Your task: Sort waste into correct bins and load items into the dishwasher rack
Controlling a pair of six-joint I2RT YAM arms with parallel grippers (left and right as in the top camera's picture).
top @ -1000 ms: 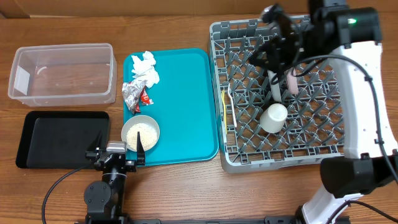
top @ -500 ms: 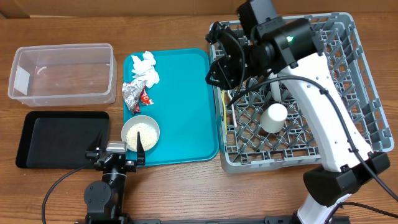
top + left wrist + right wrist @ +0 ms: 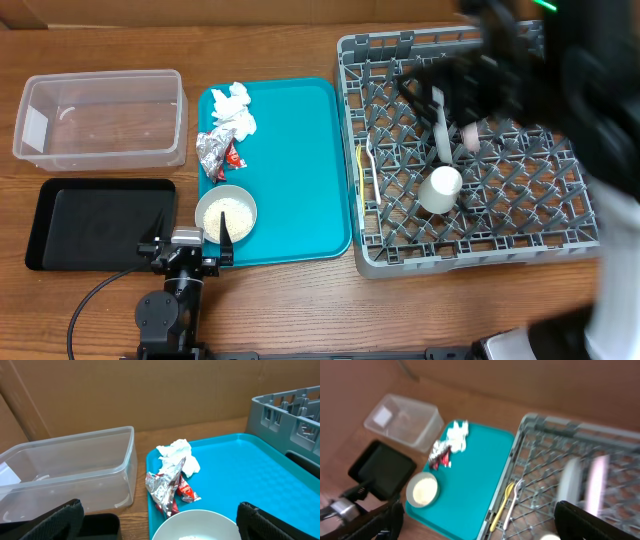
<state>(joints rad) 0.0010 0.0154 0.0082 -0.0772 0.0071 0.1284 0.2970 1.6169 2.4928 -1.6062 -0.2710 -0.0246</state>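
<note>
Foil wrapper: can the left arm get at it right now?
Probably yes. The foil wrapper lies uncovered ahead of the open left gripper, just past the bowl; tissue touches it.

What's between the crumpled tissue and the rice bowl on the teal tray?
The silver foil wrapper and red packet, side by side, clearest overhead.

tray point(image 3: 300, 170) rt half free; bowl point(image 3: 252, 214) front-left.

Left gripper point(image 3: 159, 510) sits low, fingers spread wide; right arm point(image 3: 570, 80) shows as a blur, raised high, right gripper point(image 3: 479, 515) likewise spread wide
</note>
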